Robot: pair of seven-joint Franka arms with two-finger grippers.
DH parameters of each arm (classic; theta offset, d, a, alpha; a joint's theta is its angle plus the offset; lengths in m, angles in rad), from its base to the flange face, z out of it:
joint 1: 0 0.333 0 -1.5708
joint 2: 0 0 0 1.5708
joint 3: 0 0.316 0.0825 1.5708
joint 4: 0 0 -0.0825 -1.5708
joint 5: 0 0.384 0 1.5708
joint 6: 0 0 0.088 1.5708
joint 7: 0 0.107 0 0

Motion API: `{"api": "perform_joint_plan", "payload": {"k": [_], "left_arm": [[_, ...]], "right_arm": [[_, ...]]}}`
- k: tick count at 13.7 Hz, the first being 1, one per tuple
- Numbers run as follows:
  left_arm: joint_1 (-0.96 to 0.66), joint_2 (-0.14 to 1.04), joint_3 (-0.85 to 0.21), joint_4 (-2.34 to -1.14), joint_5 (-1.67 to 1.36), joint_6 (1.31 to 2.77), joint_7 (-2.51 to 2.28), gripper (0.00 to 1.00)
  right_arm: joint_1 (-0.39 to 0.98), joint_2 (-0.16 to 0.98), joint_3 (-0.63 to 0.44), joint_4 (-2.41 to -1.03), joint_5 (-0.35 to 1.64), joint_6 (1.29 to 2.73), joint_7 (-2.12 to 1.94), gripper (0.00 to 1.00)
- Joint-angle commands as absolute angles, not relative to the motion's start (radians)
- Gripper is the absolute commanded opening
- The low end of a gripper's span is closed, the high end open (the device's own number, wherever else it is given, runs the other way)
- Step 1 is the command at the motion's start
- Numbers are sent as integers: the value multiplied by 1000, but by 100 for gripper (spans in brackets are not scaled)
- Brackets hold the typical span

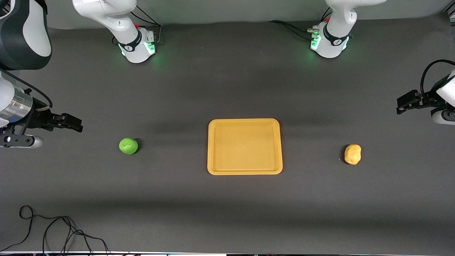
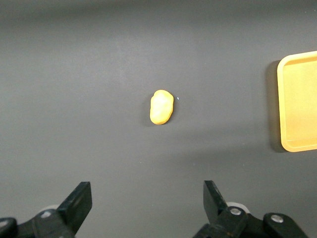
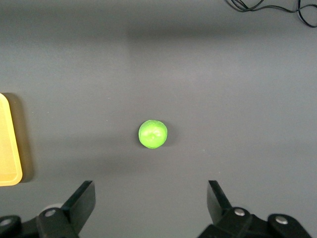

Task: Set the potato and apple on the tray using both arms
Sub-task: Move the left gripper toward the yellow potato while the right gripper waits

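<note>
The left gripper (image 2: 147, 206) hangs in the air with its jaws spread wide and nothing between them, out at the left arm's end of the surface (image 1: 227, 209). In its wrist view the potato (image 2: 161, 107) sits at about twelve o'clock from the gap, well apart from the jaws and nearly centred on their line. Its long axis runs roughly twelve to six there, so it crosses the line on which the jaws close; judged from that, they would shut across its narrow waist with little turning.

The right gripper (image 3: 151, 203) hangs likewise over the right arm's end, jaws spread and empty. The apple (image 3: 153, 134) lies at twelve o'clock from its gap, also well apart; being round, it offers no preferred axis.

In the front view the left gripper (image 1: 403, 106) is at about one o'clock from the potato (image 1: 352, 154), and the right gripper (image 1: 76, 125) at about ten o'clock from the apple (image 1: 128, 146). Each arm is plainly nearer its own fruit. The tray (image 1: 244, 171) lies bare between the two, at three o'clock from the apple and nine o'clock from the potato.
</note>
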State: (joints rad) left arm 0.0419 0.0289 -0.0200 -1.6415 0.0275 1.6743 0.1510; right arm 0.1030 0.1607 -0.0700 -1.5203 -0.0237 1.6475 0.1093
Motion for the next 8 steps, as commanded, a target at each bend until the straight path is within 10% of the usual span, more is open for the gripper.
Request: {"api": "perform_joint_plan", "payload": {"k": [1, 8], "left_arm": [[38, 25, -18, -1643, 34, 1669, 153, 100], [38, 57, -18, -1655, 34, 1695, 153, 100]], "right_arm": [[95, 144, -67, -1549, -18, 1672, 106, 100], [87, 147, -66, -1548, -20, 1667, 97, 100]]}}
